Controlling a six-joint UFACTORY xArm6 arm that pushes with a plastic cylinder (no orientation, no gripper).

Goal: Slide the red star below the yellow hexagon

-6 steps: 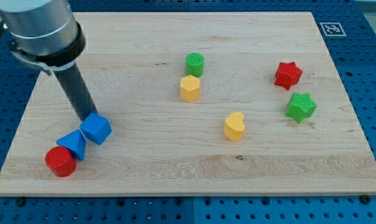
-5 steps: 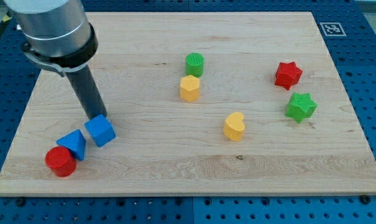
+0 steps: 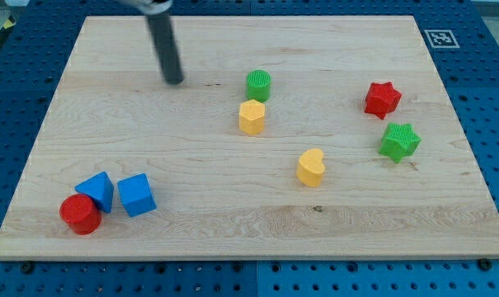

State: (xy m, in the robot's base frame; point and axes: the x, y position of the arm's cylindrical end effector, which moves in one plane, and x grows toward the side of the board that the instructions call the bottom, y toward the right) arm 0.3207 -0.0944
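The red star [image 3: 383, 99] lies at the view's right, above the green star [image 3: 399, 141]. The yellow hexagon [image 3: 252, 117] sits near the middle, touching the green cylinder [image 3: 259, 85] just above it. My tip [image 3: 175, 81] is at the upper left of the board, well left of the green cylinder and far from the red star. It touches no block.
A yellow heart [image 3: 312, 167] lies right of centre, below the hexagon. At the lower left, a red cylinder [image 3: 80, 214], a blue triangular block [image 3: 96, 190] and a blue cube [image 3: 136, 195] sit close together. A marker tag [image 3: 440, 37] is at the board's top right corner.
My tip has left the blue cube at the lower left and moved up and right to the upper left part of the board. The blue cube shifted slightly right and down.
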